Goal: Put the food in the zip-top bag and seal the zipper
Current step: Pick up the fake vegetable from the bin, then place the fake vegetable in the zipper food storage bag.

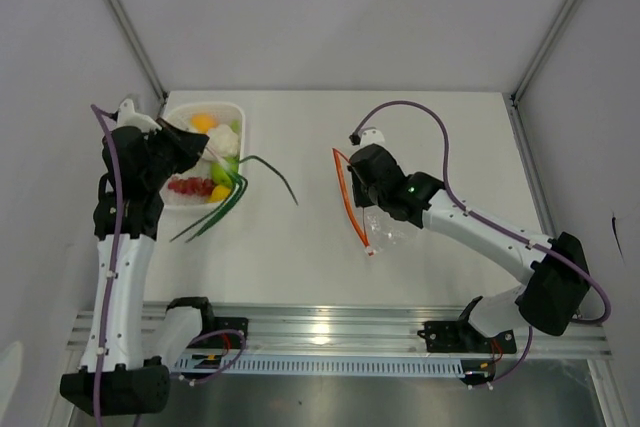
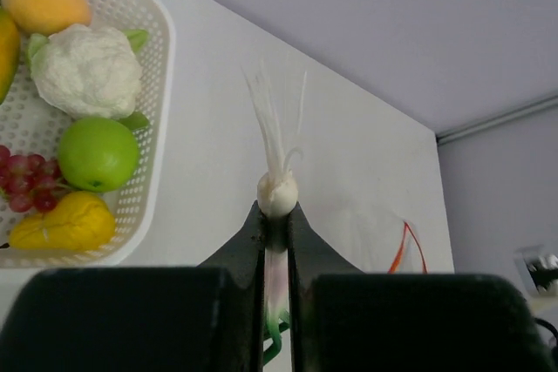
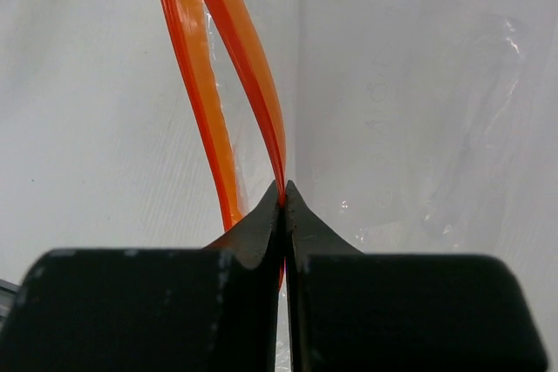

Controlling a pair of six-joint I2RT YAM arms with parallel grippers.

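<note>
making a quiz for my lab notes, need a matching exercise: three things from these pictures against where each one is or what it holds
Things:
1 left hand
2 right hand
3 green apple

States:
a lies in the white basket
b shut on the orange-red zipper
c shut on the green stalk at its white bulb

Pairs: 1-c; 2-b; 3-a

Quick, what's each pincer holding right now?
Left pincer: closed, holding the green onion by its white bulb end.
Right pincer: closed, pinching the orange zipper of the zip-top bag.
</note>
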